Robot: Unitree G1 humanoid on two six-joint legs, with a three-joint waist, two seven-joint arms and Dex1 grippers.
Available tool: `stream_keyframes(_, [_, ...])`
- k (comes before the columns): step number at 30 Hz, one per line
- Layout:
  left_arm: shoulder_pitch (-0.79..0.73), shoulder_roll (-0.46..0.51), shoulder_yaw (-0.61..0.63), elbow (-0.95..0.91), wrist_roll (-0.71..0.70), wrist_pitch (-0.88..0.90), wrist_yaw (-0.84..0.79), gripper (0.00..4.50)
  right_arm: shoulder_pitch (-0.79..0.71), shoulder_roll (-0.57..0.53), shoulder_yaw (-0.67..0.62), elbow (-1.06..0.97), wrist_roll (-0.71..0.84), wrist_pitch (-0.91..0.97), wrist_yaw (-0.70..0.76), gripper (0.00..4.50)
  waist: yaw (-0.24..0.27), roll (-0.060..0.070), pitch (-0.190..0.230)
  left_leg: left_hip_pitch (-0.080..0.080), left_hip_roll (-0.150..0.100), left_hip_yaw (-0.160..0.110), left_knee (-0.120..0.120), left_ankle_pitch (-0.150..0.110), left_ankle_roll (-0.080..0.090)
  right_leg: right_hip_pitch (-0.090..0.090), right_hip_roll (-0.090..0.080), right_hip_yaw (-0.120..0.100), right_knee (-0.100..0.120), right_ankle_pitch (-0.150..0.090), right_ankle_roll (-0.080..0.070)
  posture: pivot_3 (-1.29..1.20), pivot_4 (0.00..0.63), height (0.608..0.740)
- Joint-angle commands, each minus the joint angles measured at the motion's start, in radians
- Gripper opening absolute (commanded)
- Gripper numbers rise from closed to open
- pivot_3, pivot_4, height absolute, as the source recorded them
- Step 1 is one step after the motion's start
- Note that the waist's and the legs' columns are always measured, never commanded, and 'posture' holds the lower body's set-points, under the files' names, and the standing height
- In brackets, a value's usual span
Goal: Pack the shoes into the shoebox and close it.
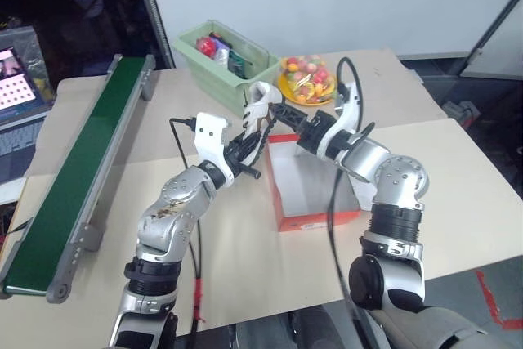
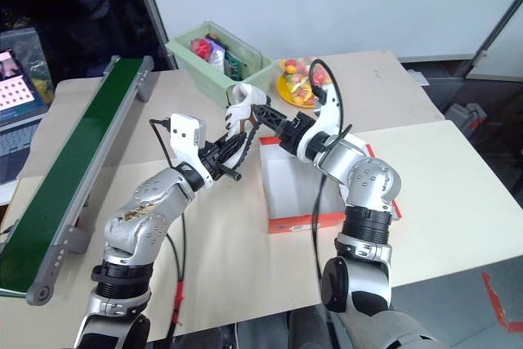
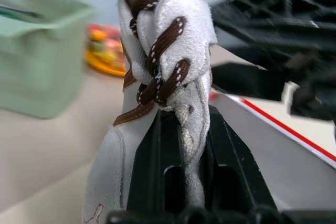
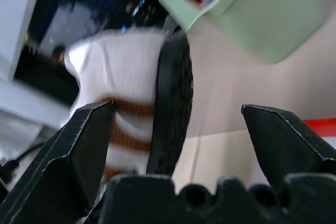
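**Operator:** Grip status first — what did each claw have?

**Robot:** Shoebox (image 1: 315,190) lay nearest me, open, red-orange outside and white within, on the table (image 1: 458,194), its long axis running away from me. I saw no shoe inside it. Above its far end, my left gripper (image 3: 184,145) was clamped on a sneaker (image 2: 242,108), pinching the off-white upper just below the brown laces. My right gripper (image 4: 176,129) stood spread wide, holding nothing.

**Operator:** How did the sneaker lie from the empty claw?

**Robot:** Directly ahead of it and close. The black ridged sole faced my right gripper, edge-on between the fingers but not yet touched. The sneaker hung roughly upright, its length rising from my left gripper. My right gripper was the free one and just beside it, so I judged a handover or a two-handed steadying likely next.

**Operator:** Beyond that?

**Robot:** A pale green bin (image 1: 225,63) and a yellow bowl of sweets (image 1: 306,81) sat farther off.
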Motion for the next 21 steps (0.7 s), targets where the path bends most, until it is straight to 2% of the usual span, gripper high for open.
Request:
stream_keyframes(1, [-0.018, 0.004, -0.030, -0.064, -0.022, 0.007, -0.044, 0.01, -0.028, 0.019, 0.018, -0.033, 0.039, 0.006, -0.020, 4.50, 0.002, 0.001, 0.000, 0.001, 0.000, 0.001, 0.000, 0.000, 0.000, 0.001, 0.000, 0.000, 0.001, 0.000, 0.000, 0.00, 0.150, 0.740])
stream_keyframes(8, [-0.037, 0.011, -0.023, -0.024, -0.006, 0.001, -0.053, 0.01, -0.053, 0.061, -0.002, -0.045, 0.099, 0.005, -0.064, 4.50, 0.010, 0.001, 0.001, 0.015, 0.000, 0.003, 0.001, 0.001, -0.001, 0.018, 0.001, -0.002, -0.002, 0.001, -0.002, 0.00, 0.150, 0.740])
stream_keyframes(17, [-0.045, 0.013, -0.013, -0.010, 0.006, -0.003, -0.060, 0.01, -0.065, 0.098, 0.006, -0.092, 0.229, 0.058, -0.116, 4.50, 0.013, 0.001, 0.001, 0.013, 0.000, 0.002, 0.001, 0.001, -0.001, 0.017, 0.002, -0.002, -0.002, 0.001, -0.002, 0.00, 0.150, 0.740])
stream_keyframes(21, [-0.055, 0.016, -0.011, 0.005, 0.019, -0.014, -0.062, 0.01, -0.049, 0.105, 0.035, -0.080, 0.210, 0.050, -0.131, 4.50, 0.013, 0.001, 0.001, 0.012, 0.000, 0.002, 0.001, 0.001, -0.001, 0.017, 0.002, -0.002, -0.003, 0.001, -0.002, 0.00, 0.150, 0.740])
